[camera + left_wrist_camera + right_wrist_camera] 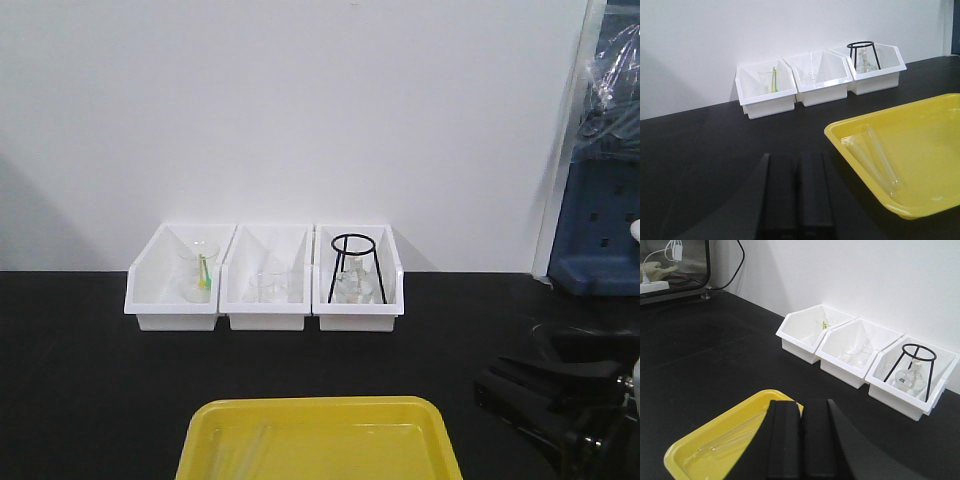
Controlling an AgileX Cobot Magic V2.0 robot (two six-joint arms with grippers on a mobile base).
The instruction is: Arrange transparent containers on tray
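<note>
The yellow tray [330,432] sits on the black table at the front centre. Two clear test tubes lie side by side on its floor, one [871,166] beside the other [884,156], rims pointing toward the bins. They show faintly in the front view [250,448] and the right wrist view [732,436]. My left gripper [796,156] is shut and empty, low over the table left of the tray [935,145]. My right gripper [801,404] is shut and empty, above the tray's [710,450] near right corner. The right arm [560,392] shows at the lower right.
Three white bins [178,300] [266,300] [358,305] stand in a row against the white wall, holding beakers and a black wire ring stand [353,262]. Blue equipment [600,230] stands at the right edge of the table.
</note>
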